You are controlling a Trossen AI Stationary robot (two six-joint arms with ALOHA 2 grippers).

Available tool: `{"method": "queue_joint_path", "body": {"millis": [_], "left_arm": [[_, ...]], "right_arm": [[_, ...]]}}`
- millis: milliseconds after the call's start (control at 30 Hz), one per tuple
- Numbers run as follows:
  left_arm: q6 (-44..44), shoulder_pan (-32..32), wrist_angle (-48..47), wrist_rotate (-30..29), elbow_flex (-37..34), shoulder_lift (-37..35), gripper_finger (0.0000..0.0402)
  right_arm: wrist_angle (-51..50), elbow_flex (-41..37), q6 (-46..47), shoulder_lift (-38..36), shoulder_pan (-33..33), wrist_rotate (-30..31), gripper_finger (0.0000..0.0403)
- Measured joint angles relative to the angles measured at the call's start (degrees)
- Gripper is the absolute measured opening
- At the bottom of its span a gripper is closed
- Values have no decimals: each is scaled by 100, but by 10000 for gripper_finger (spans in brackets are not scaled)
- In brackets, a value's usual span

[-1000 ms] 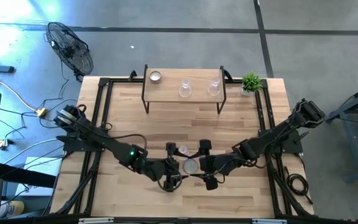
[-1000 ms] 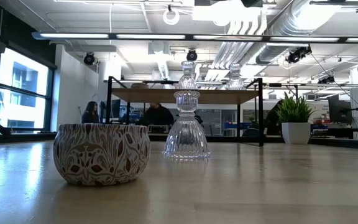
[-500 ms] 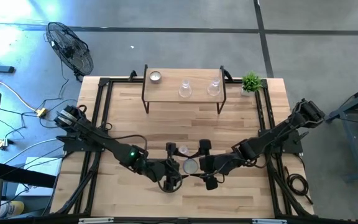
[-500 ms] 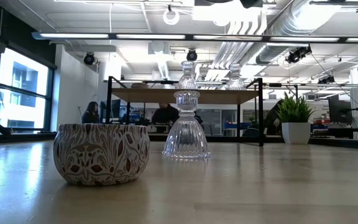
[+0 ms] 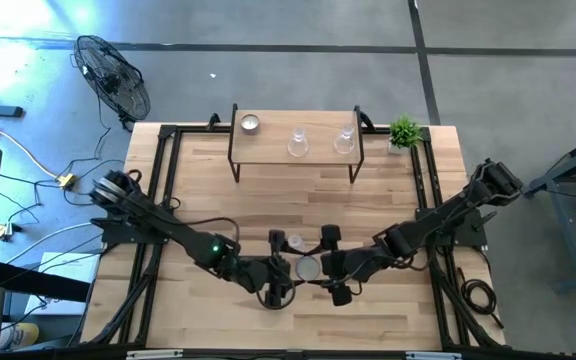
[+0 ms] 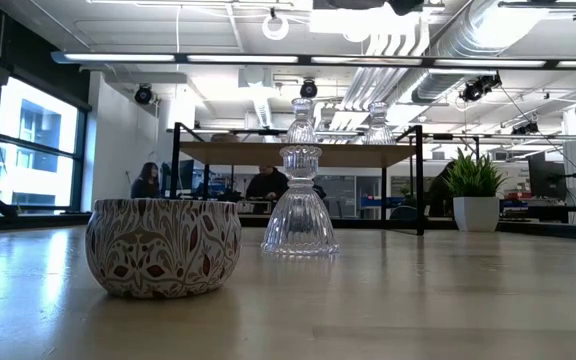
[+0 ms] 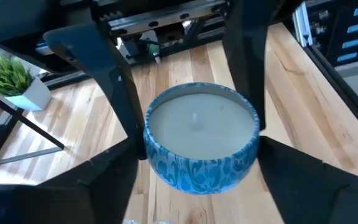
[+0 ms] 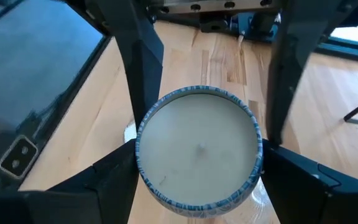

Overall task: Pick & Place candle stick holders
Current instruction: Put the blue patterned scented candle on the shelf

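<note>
Wooden table (image 5: 268,200) — small shelf (image 5: 295,148), green plant (image 5: 404,131), tealight cup (image 5: 307,267), glass holder (image 5: 294,242).

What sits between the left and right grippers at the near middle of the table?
In the high view, a tealight cup sits between the left gripper and the right gripper. Both wrist views show it between open fingers of both.

Table (image 5: 298,200): pale wood planks, smooth satin finish. Tealight cup (image 7: 201,147): glossy blue marbled wall, matt white wax. Patterned cup (image 6: 164,246): glazed-looking, dark red on cream. Stemmed holder (image 6: 300,206): clear ribbed glass. Shelf (image 5: 295,148): wood top, dark metal legs
</note>
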Motion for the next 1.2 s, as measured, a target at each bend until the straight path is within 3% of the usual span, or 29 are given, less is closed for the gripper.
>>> {"method": "queue_joint_path", "body": {"millis": [200,400,1200], "left_arm": [[11,-6,-22,37,0,-3,240],[17,-7,-39,79,0,-3,201],[-33,-2,2,353,0,-1,195]], "right_arm": [[-94,-8,-14,0,7,-34,282],[-210,-8,23,0,7,-49,282],[-169,-7,-25,0,7,-89,282]]}}
